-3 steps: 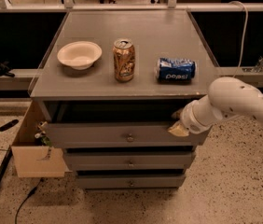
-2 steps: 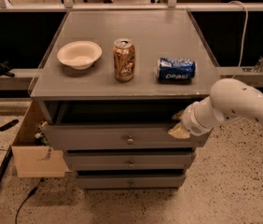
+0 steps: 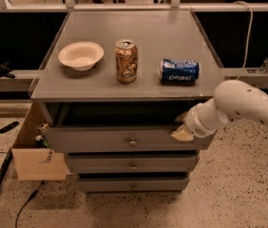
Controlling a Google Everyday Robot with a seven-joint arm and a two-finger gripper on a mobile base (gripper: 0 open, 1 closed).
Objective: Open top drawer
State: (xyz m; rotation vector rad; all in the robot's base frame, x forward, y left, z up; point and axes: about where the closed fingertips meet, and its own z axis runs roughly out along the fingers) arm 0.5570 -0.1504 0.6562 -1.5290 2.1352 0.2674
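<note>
top drawer (image 3: 100, 139) partly pulled out below the cabinet top (image 3: 143, 23), knob (image 3: 132, 142) at centre of its front. gripper (image 3: 183, 128) sits at the front panel's right end, against its upper edge; whether it's clamped or loose, can't tell.

Slight change only — top drawer (image 3: 124, 139) marginally further out, pincer (image 3: 182, 130) at its right edge.

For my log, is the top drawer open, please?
Partly open: top drawer juts forward, dark gap behind its front; gripper at its right edge.
</note>
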